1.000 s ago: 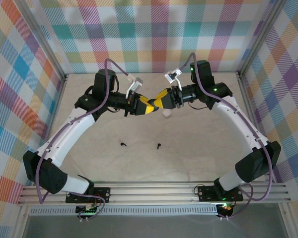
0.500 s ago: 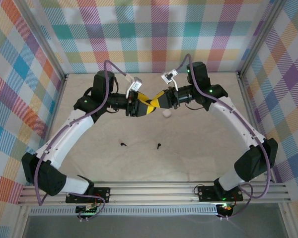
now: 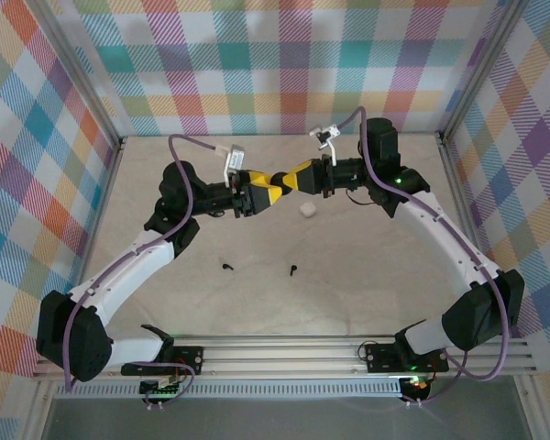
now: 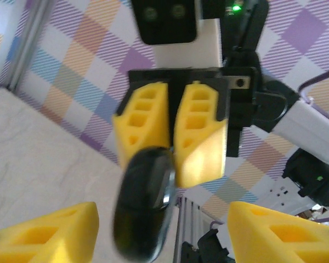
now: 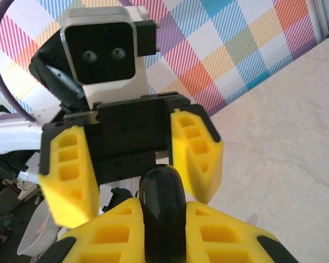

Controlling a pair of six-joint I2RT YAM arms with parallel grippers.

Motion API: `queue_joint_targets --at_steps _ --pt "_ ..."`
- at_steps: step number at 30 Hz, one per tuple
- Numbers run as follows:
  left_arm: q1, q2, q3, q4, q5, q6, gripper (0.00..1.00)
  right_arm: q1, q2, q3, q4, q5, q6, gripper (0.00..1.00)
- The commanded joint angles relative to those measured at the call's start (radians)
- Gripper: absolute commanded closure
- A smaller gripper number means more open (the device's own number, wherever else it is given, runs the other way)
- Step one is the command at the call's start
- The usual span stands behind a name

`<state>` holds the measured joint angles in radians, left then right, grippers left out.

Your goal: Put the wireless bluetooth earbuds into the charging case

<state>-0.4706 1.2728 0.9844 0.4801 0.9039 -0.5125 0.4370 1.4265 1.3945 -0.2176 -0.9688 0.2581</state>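
As if to pass it across in mid-air at upper centre, grips black case (image 5: 163,208) in nearly closed right claw (image 3: 289,181), holds left claw (image 3: 268,191) spread apart around it.

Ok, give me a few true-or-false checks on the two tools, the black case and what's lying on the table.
1. The right tool is shut on the black case. True.
2. The left tool is clamped on the black case too. False: its jaws stand open, one on either side of the case.
3. Two black earbuds lie on the table, nearer the arm bases than the tools are. True.
4. The white rounded object is held in the left tool. False: it lies on the table, free of both tools.
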Motion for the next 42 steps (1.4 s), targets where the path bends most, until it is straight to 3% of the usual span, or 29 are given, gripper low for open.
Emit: queue_joint_targets --at_steps 1,7,12,14,19,31,37,42 --pt "-0.012 0.034 0.032 0.109 0.041 -0.051 0.44 -0.001 -0.035 -0.014 0.060 -0.016 0.030 0.99" --pt "-0.027 0.036 0.047 0.063 0.051 -0.015 0.62 -0.001 -0.040 -0.008 0.056 -0.004 0.027 0.99" --pt "-0.026 0.021 0.033 0.053 0.050 -0.002 0.94 -0.001 -0.033 0.002 0.046 -0.011 0.026 1.00" --pt "-0.026 0.012 0.034 0.032 0.049 0.015 1.00 -0.001 -0.031 0.004 0.041 -0.015 0.026 0.99" --pt "-0.028 -0.009 0.032 -0.030 0.061 0.075 1.00 -0.001 -0.032 0.022 0.005 0.056 0.027 0.78" --pt "-0.031 -0.038 -0.031 0.016 0.049 0.153 1.00 -0.001 0.018 0.088 -0.179 0.261 0.061 0.60" --pt "-0.031 -0.071 -0.040 -0.044 0.008 0.227 1.00 -0.001 0.011 0.079 -0.181 0.182 0.047 0.54" --pt "-0.031 -0.077 -0.043 -0.088 0.009 0.243 1.00 -0.001 -0.069 -0.020 0.018 -0.007 0.053 0.39"
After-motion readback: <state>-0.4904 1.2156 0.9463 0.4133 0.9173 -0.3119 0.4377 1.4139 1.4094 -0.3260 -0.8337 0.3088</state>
